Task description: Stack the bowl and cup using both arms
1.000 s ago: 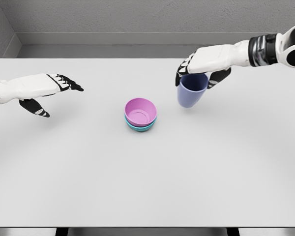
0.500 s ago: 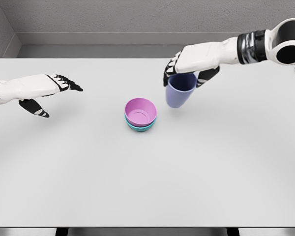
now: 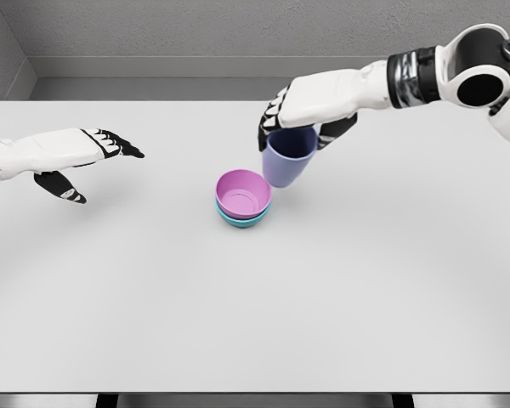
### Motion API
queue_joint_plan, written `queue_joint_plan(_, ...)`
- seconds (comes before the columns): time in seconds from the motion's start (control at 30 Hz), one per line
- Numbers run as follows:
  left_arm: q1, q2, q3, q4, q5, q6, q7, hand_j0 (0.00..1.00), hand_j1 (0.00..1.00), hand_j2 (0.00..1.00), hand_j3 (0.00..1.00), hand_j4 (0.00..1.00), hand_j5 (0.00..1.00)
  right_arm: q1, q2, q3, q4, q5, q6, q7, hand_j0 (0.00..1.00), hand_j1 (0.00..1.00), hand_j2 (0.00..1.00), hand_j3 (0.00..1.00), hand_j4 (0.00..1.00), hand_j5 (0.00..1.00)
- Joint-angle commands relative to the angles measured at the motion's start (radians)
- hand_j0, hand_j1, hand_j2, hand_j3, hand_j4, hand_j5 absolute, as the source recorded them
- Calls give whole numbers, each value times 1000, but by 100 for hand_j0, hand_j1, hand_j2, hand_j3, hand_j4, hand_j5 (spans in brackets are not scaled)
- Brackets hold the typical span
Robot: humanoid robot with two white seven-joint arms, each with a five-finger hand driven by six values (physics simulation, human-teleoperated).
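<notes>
The right hand [image 3: 302,115] grips the purple cup [image 3: 287,157] by its rim. Its fingers curl over the top edge, and the thumb is on the far side. The cup hangs in the air above the white tabletop [image 3: 255,297], with its open side up. It is tilted a little. The bottom of the cup is just beside the pink bowl [image 3: 243,193], up and to the right of it. I cannot tell if the cup touches the bowl.

The pink bowl sits inside a teal bowl [image 3: 242,219] near the middle of the tabletop. Only a thin bit of the teal bowl peeks out below the pink one.

The left hand [image 3: 76,157] floats over the left side of the tabletop, well apart from the bowls. Its fingers are loose and spread, and it holds nothing.
</notes>
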Motion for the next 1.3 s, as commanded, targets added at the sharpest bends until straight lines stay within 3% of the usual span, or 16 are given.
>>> queue_joint_plan(0.0,0,1,1,0,6,2,-1,100,100,100,100,100,100,-2,4,-3,-4,-5,3,0,69,69,69,69,69,69)
queue_joint_plan(1.27,0,2,1,8,6,2,-1,100,100,100,100,100,100,-6,88,40,-12,-8,3,0,69,69,69,69,69,69)
